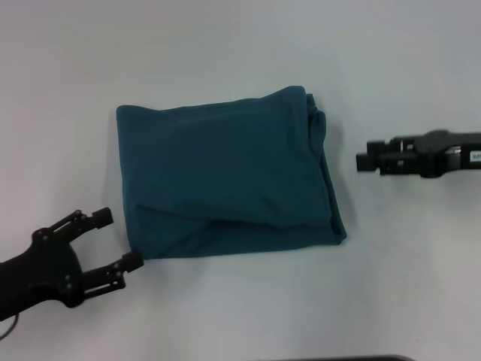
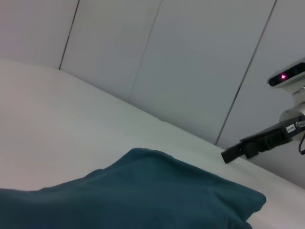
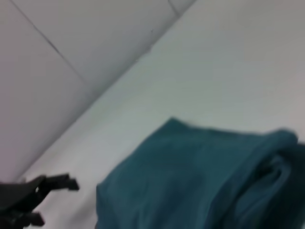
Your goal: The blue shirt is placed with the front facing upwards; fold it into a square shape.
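Shirt (image 1: 225, 180): folded into a rough square, lying flat on the white table (image 1: 225, 45), between the two grippers; layered edges bunch along the side facing the right gripper.
Left gripper (image 1: 119, 241): jaws apart, empty, fingertips just beside the shirt's near corner, one tip almost touching the cloth.
Right gripper (image 1: 364, 160): level over the table, pointing at the shirt's bunched edge, near but apart from it; cannot tell how its jaws stand.
Wall (image 2: 190, 57): pale panels behind the table, seen from the wrists.
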### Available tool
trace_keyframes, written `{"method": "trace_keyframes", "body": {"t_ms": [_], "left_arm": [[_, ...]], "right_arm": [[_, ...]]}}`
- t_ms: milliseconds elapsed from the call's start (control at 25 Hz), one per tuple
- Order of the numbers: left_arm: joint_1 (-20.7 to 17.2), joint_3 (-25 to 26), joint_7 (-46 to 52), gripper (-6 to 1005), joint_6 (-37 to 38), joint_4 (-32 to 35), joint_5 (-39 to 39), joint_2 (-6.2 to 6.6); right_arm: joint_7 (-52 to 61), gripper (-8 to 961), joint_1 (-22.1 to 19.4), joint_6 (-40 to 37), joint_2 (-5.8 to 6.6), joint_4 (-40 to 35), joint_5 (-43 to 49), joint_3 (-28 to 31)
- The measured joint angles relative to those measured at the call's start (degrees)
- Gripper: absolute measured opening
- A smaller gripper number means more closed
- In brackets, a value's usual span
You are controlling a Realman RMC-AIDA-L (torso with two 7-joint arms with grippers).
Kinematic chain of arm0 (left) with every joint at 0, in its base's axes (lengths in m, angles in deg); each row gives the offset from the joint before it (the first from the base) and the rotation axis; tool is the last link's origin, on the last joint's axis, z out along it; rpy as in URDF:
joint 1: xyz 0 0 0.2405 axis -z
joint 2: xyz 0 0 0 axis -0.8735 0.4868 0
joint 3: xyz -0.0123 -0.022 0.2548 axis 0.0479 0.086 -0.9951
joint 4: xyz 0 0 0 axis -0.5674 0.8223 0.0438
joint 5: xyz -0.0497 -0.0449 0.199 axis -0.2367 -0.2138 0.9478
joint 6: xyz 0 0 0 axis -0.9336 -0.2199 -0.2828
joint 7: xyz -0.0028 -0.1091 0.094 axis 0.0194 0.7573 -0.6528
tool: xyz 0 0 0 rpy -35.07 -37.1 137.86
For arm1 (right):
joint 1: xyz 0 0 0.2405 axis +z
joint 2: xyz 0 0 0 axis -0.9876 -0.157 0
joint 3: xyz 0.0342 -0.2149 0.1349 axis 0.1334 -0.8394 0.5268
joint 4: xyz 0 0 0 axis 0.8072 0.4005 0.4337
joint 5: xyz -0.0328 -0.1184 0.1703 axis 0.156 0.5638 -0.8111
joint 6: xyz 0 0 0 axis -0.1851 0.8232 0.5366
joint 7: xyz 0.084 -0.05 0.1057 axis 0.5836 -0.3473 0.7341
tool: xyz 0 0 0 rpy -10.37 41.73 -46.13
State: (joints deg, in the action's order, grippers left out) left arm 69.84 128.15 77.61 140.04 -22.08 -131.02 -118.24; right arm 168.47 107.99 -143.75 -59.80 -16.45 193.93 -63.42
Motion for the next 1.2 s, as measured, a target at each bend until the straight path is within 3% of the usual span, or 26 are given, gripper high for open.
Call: {"method": "trace_keyframes", "body": {"t_ms": [360, 680, 1200], "left_arm": [[-0.2, -0.4, -0.9, 898, -1.2, 0.0, 1.5, 0.13], [-0.4, -0.1, -0.9, 892, -1.2, 0.1, 1.5, 0.06], [-0.2, -1.4, -1.0, 882, -0.8, 0.3, 1.5, -0.03]], "right_arm": [[14.9, 588, 4.2, -1.0, -0.16, 0.8, 5.9, -5.3], [23.5, 585, 10.0, 1.8, 0.23, 7.5, 7.9, -12.0], [23.9, 583, 9.9, 3.3, -0.88, 7.8, 8.0, -11.2]]}}
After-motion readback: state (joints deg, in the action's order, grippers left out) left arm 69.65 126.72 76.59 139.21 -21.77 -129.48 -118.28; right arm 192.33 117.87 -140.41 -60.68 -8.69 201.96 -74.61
